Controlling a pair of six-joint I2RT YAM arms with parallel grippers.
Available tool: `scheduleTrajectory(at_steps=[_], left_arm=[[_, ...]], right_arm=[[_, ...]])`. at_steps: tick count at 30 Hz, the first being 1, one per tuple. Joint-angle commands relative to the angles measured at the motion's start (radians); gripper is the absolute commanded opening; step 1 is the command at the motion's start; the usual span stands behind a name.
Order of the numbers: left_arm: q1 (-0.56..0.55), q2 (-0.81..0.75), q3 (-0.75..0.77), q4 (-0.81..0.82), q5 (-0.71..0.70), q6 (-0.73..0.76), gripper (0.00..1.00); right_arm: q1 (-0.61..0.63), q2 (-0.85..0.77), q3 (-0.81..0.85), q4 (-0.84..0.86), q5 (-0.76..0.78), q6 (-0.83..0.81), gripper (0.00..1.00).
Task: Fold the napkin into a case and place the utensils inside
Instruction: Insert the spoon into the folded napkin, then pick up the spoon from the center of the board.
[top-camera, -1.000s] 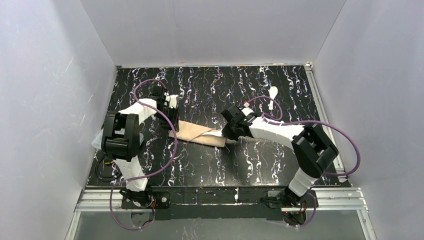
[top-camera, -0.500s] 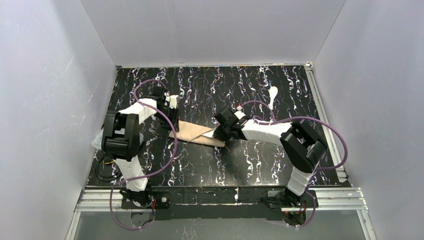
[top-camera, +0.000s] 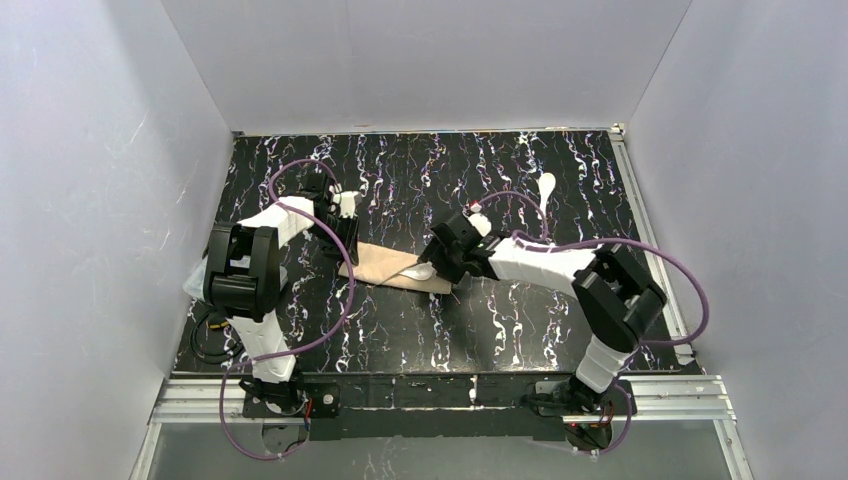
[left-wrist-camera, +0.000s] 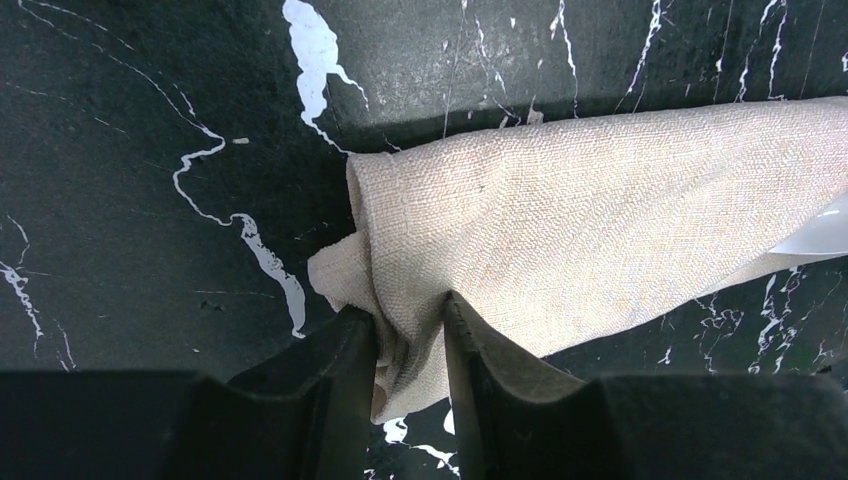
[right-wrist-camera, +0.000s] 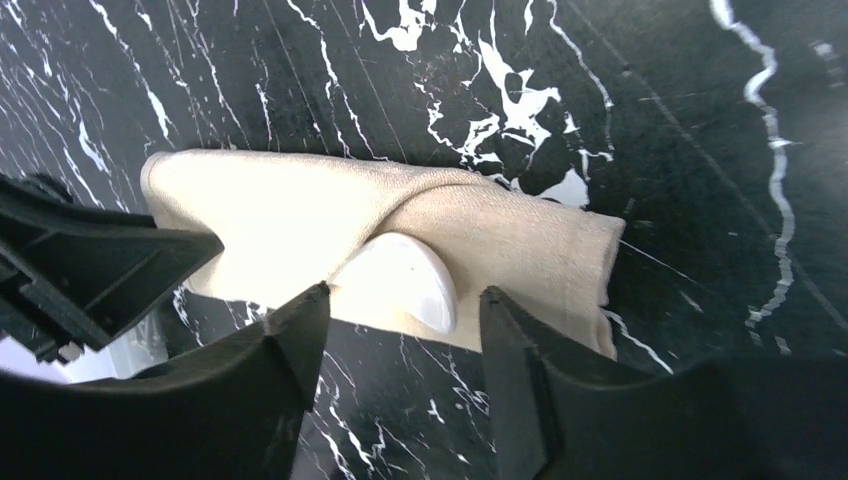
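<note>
A beige-tan cloth case (top-camera: 385, 264) lies flat near the middle of the black marbled surface (top-camera: 400, 330). It is folded into a long narrow strip running roughly from 9 to 3 o'clock. Its 9 o'clock end is bunched and pinched in the left pincer (left-wrist-camera: 408, 318). One white plastic utensil (right-wrist-camera: 405, 280) is tucked under a fold near the 3 o'clock end, with its rounded oval end poking out. The second utensil (top-camera: 546, 186) lies uncovered well apart toward 2 o'clock, its oval end pointing to 12.

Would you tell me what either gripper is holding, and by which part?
The left gripper pinches the napkin by its bunched end. The right gripper is open and holds nothing; a white utensil lies tucked in the fold between its fingers.
</note>
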Motion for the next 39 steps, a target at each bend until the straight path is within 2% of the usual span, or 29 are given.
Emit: scheduleTrajectory(at_steps=[1,5,9,14,18,23,33,36,39], left_arm=[[-0.003,0.009,0.011,-0.099,-0.003,0.044,0.3],[0.012,-0.005,0.045,-0.157,0.022,0.056,0.44],[0.025,-0.013,0.086,-0.233,0.033,0.076,0.62],[0.072,-0.018,0.163,-0.346,0.048,0.113,0.84],[0.123,-0.02,0.227,-0.42,0.066,0.142,0.97],[0.185,-0.023,0.307,-0.503,0.097,0.171,0.98],[0.223,-0.067,0.317,-0.534,0.141,0.17,0.98],[0.223,-0.066,0.316,-0.534,0.143,0.167,0.98],[0.223,-0.066,0.317,-0.534,0.142,0.166,0.98]], right_arm=[[-0.029,-0.112,0.017,-0.12,0.054,-0.129,0.69],[-0.104,-0.23,0.012,-0.209,0.119,-0.216,0.74],[-0.29,-0.262,0.062,-0.274,0.182,-0.371,0.77],[-0.487,-0.133,0.222,-0.294,0.297,-0.586,0.91],[-0.617,0.042,0.338,-0.273,0.268,-0.648,0.93],[-0.678,0.252,0.454,-0.25,0.25,-0.674,0.9],[-0.703,0.389,0.489,-0.158,0.23,-0.722,0.86],[-0.703,0.417,0.491,-0.148,0.216,-0.715,0.79],[-0.704,0.437,0.491,-0.148,0.197,-0.709,0.67]])
